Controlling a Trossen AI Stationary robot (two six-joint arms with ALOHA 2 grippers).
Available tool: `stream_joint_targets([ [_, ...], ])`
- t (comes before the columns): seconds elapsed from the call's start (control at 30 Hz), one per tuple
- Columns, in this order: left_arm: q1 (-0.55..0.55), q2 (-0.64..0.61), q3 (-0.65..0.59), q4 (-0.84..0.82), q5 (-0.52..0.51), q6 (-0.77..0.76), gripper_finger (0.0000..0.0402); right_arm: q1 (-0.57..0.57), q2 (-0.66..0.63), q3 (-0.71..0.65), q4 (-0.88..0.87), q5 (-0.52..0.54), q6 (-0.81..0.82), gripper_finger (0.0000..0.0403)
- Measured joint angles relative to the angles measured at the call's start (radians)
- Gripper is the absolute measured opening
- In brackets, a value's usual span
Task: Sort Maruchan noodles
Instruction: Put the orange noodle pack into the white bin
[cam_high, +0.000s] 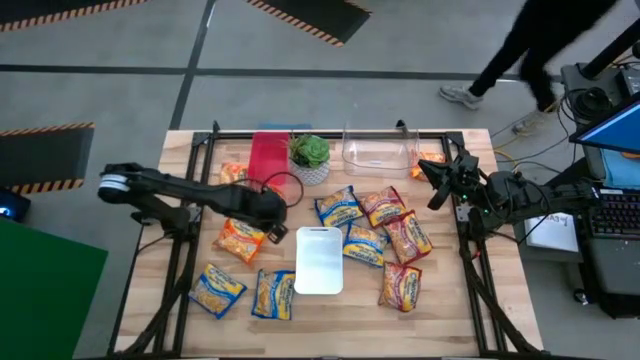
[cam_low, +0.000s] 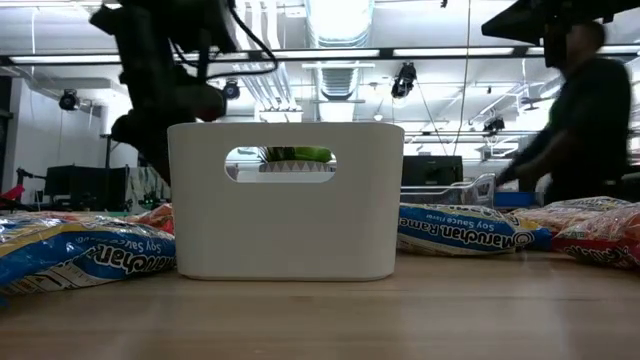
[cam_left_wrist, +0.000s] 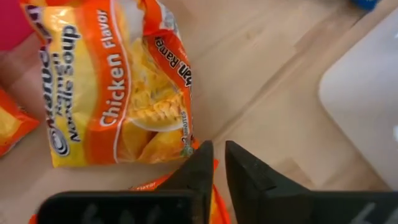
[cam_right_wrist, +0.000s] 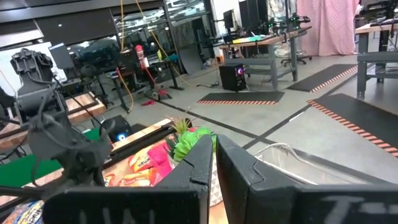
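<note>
Wooden surface (cam_high: 440, 300) strewn with Maruchan noodles (cam_high: 375, 238), bins along its far edge, ready for sorting.

Across the surface's middle stands a white bin (cam_high: 319, 260); red bin (cam_high: 267, 160), potted plant (cam_high: 309, 157) and clear bin (cam_high: 378, 150) line the far edge. Left end effector (cam_high: 272, 232) hovers over an orange chicken packet (cam_left_wrist: 115, 81) left of the white bin, fingers a sliver apart, gripping nothing, likely readying a pick. Right end effector (cam_high: 432, 178), shut and empty, waits near the far right corner.

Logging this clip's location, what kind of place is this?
Probably a robotics lab or workshop: hazard-striped floor mats, workbenches with monitors, and exposed ceiling ducts and strip lights surround the wooden table where ramen packets lie.
</note>
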Motion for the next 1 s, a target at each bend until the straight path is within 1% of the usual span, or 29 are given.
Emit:
stream_joint_targets([
  [0.1,0.000,0.055,0.028,-0.037,-0.038,0.007,0.0078,0.000,0.000,-0.001,0.000,0.000,0.000,0.0013],
  [0.2,0.000,0.098,0.052,-0.070,-0.121,0.007,0.0121,0.000,0.000,-0.001,0.000,0.000,-0.003,0.0013],
  [0.3,0.000,0.130,0.065,-0.067,-0.180,0.008,0.0158,0.000,0.000,-0.002,0.000,0.000,-0.003,0.0013],
  [0.37,0.000,0.150,0.068,-0.060,-0.205,0.023,0.0176,0.000,0.000,-0.002,-0.001,0.000,-0.010,0.0013],
  [0.47,0.000,0.184,0.068,-0.057,-0.208,0.037,0.0192,0.000,0.000,-0.002,-0.002,0.000,-0.016,0.0013],
  [0.6,-0.001,0.231,0.068,-0.053,-0.212,0.038,0.0196,0.000,0.000,-0.002,-0.003,0.000,-0.017,0.0013],
  [0.7,-0.002,0.262,0.068,-0.051,-0.233,0.038,0.0196,0.000,0.000,-0.002,-0.003,0.000,-0.018,0.0013],
  [0.8,-0.002,0.281,0.068,-0.049,-0.238,0.044,0.0191,0.000,0.000,-0.003,-0.003,0.000,-0.019,0.0013],
  [0.9,-0.004,0.292,0.067,-0.049,-0.237,0.045,0.0168,0.000,0.000,-0.003,-0.003,0.000,-0.019,0.0013],
  [1.0,-0.007,0.293,0.067,-0.050,-0.237,0.045,0.0124,0.000,0.000,-0.003,-0.004,0.000,-0.021,0.0013],
])
